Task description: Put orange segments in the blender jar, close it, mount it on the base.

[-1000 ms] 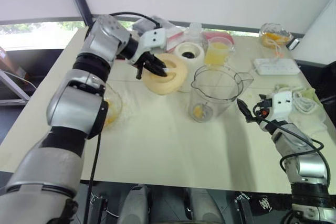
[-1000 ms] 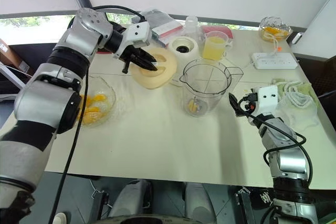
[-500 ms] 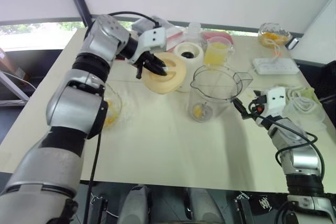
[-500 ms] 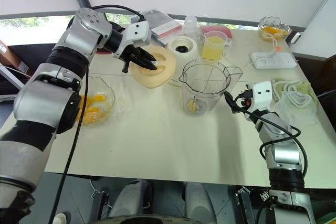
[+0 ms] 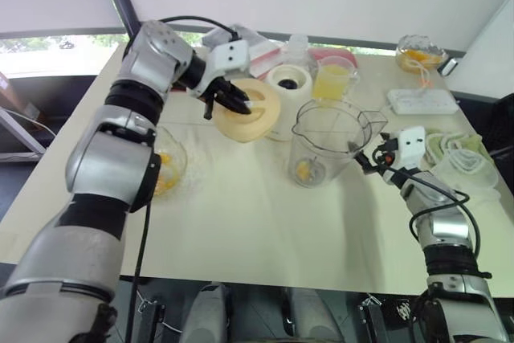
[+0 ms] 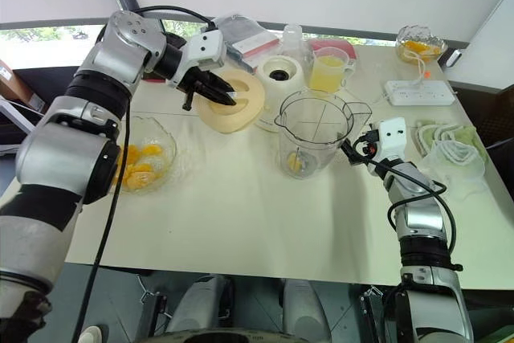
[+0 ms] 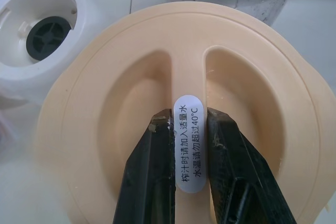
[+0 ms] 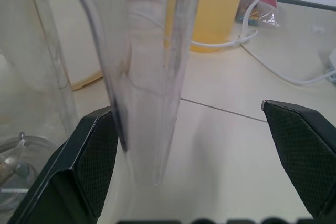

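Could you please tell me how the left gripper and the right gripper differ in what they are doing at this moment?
The left gripper is shut on the centre ridge of the cream lid, while the right gripper is open. The left gripper grips its part; the right gripper merely straddles the handle of the blender jar, without clamping. Both have two black fingers.

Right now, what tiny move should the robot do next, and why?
Probably close the right hand on the handle of the jar: its fingers are open with the handle between them. The left hand already pinches the lid by its ridge, so a steadied jar seems the sensible step before capping.
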